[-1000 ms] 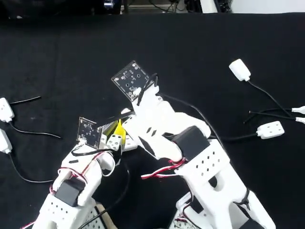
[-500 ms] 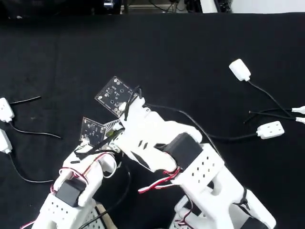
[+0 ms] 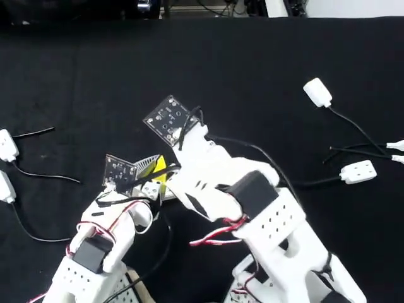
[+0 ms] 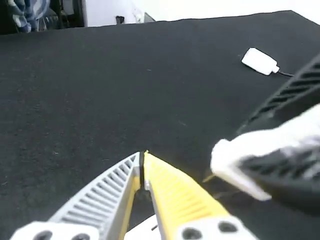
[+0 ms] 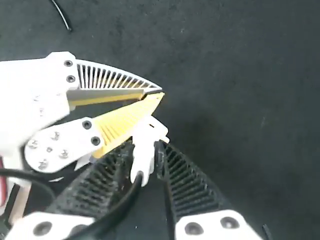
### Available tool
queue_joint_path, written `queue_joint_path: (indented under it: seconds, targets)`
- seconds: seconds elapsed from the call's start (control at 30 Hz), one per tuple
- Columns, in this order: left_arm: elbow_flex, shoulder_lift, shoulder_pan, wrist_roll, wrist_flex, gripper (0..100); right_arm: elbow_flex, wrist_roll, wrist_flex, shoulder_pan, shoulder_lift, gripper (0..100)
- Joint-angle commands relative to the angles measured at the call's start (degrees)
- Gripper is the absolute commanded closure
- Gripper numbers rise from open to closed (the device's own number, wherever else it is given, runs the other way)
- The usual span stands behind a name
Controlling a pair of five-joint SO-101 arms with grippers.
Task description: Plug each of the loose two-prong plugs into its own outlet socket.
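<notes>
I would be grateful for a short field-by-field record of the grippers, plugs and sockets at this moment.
right gripper: shut on a white plug with a black cord
left gripper: shut, tips close beside the held plug
loose plug: far right of the table, corded
outlet socket: right side, apart from both arms
white corded pieces: left edge, type unclear

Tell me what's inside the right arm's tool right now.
A white plug is pinched between the right tool's black fingers, its black cable trailing back toward the wrist. The plug's front end lies close by the left tool's yellow finger, and its prongs cannot be made out.
</notes>
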Motion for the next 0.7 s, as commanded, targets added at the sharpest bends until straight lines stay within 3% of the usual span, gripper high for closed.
queue_joint_path:
  seconds: [0.0,0.3,0.53,0.67]
  targets:
    - [0.92,-0.44,-0.4,-0.26,-0.18,97,-1.8,0.26,0.09,0.79,-3.3,98.6]
    - [0.92,-0.44,-2.42,-0.35,0.26,97,-1.8,-0.26,-4.48,6.15,-3.65,98.6]
    - [0.92,-0.35,-26.77,0.18,0.53,97,-2.24,-10.02,-6.77,6.68,2.51,98.7]
    - [0.92,-0.53,-37.41,-0.18,9.32,97,-2.24,-14.33,-7.65,5.27,8.75,98.7]
